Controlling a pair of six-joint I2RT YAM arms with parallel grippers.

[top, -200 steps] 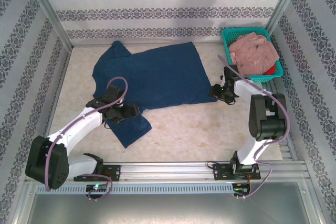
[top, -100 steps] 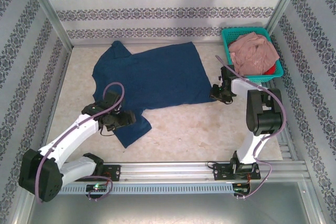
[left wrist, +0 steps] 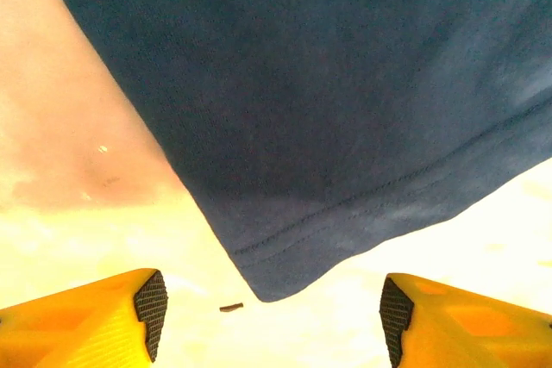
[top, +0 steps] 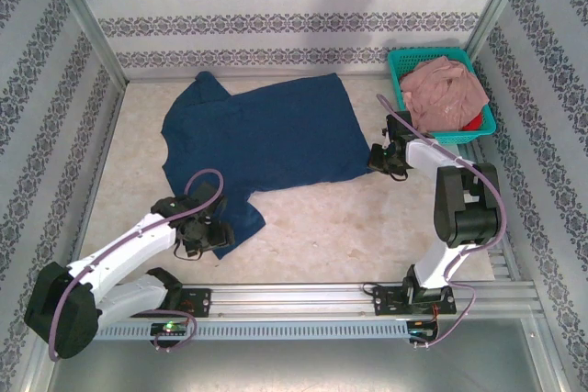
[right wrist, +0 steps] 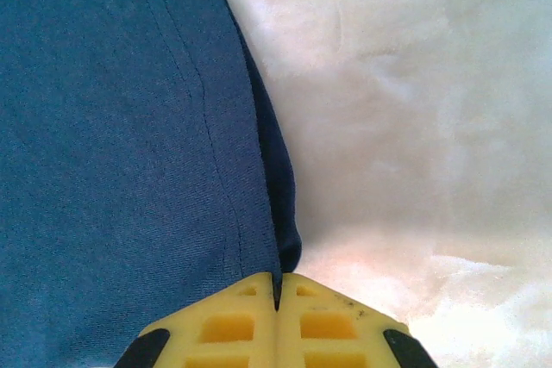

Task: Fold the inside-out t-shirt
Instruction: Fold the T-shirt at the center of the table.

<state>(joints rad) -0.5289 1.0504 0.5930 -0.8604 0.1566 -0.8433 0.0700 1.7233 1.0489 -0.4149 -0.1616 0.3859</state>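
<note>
Across the far half of the worktop (top: 331, 218), a t-shirt (top: 266, 140): dark navy, plain, short-sleeved, spread nearly flat with soft wrinkles. Points one sleeve at the far left corner and the other toward the near edge on the left side. Runs its hem along the right, stopping short of the basket (top: 397, 84) in the far right corner. In that basket, a heaped pink garment (top: 446, 89).

At the hem's near right corner, the right pincer (top: 377, 161). Up close from the right wrist, the right pincer (right wrist: 276, 286) pressed together on the t-shirt (right wrist: 112, 127), with the stitched, doubled edge of the cloth running into the seam between the yellow fingers.

At the tip of the near sleeve, the left pincer (top: 213, 234). Up close from the left wrist, the left pincer (left wrist: 269, 303) spread wide, with the sleeve corner of the t-shirt (left wrist: 328, 109) just ahead of the gap and touching neither finger. Along that sleeve's edge, a double line of stitching; just below its tip, a small dark speck on the worktop.
</note>
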